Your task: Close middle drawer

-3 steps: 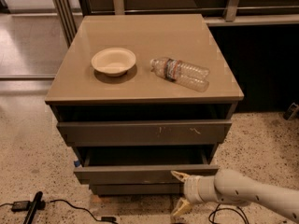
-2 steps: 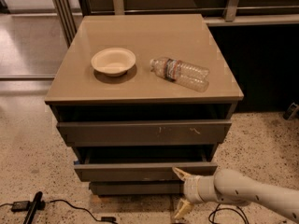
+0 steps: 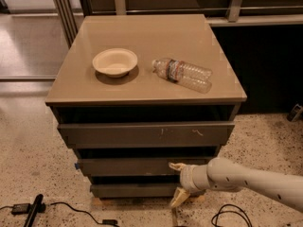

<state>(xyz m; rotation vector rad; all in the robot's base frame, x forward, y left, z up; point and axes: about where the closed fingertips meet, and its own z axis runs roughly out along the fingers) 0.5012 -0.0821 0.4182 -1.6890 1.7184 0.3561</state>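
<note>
The middle drawer (image 3: 128, 166) is a plain grey-brown front under the taller scratched front. It sticks out only slightly, with a thin dark gap above it. My gripper (image 3: 178, 182) is at the end of the pale arm reaching in from the right, low in front of the cabinet. Its fingers are spread apart and hold nothing. The upper fingertip (image 3: 176, 166) rests against the right part of the middle drawer's front. The lower fingertip (image 3: 179, 198) hangs below the bottom drawer front.
The cabinet top (image 3: 151, 37) carries a pale bowl (image 3: 115, 62) and a plastic bottle (image 3: 182, 74) lying on its side. The scratched top drawer (image 3: 147, 134) juts out a little. The bottom drawer front (image 3: 132, 190) is near the floor. Cables (image 3: 28, 208) lie on the speckled floor.
The middle drawer has slid inward; less of its inside shows. My gripper has moved forward with it, staying against the front.
</note>
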